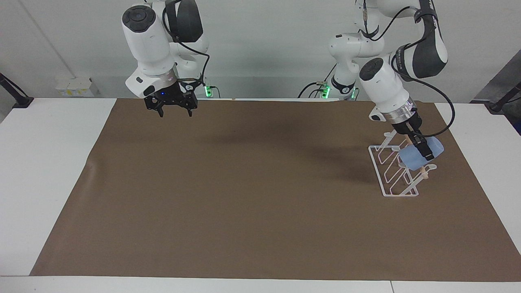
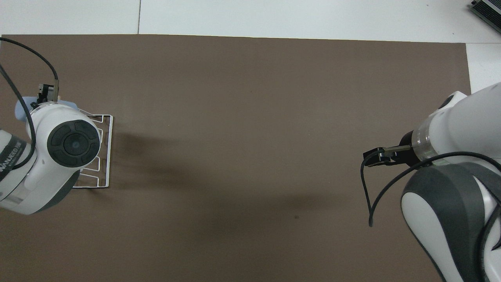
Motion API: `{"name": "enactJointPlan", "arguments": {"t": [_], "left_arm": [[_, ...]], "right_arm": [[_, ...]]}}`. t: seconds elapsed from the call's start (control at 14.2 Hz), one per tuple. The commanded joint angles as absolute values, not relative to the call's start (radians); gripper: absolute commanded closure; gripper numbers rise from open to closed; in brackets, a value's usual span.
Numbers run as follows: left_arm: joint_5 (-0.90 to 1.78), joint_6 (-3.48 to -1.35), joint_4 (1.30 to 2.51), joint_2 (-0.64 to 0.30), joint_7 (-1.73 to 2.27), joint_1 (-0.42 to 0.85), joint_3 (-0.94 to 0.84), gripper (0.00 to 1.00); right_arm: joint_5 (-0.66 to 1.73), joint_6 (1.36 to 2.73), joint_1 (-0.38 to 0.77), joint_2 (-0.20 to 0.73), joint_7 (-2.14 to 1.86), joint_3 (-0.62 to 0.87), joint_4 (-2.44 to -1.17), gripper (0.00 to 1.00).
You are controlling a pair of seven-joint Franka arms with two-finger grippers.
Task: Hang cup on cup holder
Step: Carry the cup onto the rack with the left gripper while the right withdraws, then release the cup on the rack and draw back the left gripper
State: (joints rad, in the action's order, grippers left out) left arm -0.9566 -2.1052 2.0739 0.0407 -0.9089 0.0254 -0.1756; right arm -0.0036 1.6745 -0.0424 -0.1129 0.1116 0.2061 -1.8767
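We see the cup lying tilted on the cup holder, resting against the wooden dowel along the rack's top. The holder stands on the brown mat near the tabletop's edge at the left arm's end, closer to the robots' edge than to the edge away from them. The left gripper is right at the cup, 1 dark finger lying across its side; the fingers still clamp it. From overhead the left arm's wrist covers most of the rack, and only a sliver of the cup shows beside it. The right gripper hangs over the mat at the robots' edge, at the right arm's end, fingers spread apart and holding nothing; that arm waits.
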Motion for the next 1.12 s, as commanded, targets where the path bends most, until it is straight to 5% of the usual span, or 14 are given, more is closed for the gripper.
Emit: {"name": "enactJointPlan", "arguments": {"t": [0.0, 0.63, 1.05], "left_arm": [[-0.973, -2.128, 2.089, 0.048, -0.845, 0.012, -0.183, 0.0], [-0.731, -2.024, 2.068, 0.146, -0.851, -0.005, -0.173, 0.0], [-0.378, -1.83, 1.892, 0.147, -0.799, -0.006, -0.175, 0.0]], "right_arm": [[0.014, 1.689, -0.058, -0.138, 0.121, 0.216, -1.902, 0.0], [0.014, 1.69, -0.06, -0.138, 0.12, 0.215, -1.902, 0.0], [0.014, 1.687, -0.113, -0.133, 0.112, 0.213, -1.887, 0.0]]}}
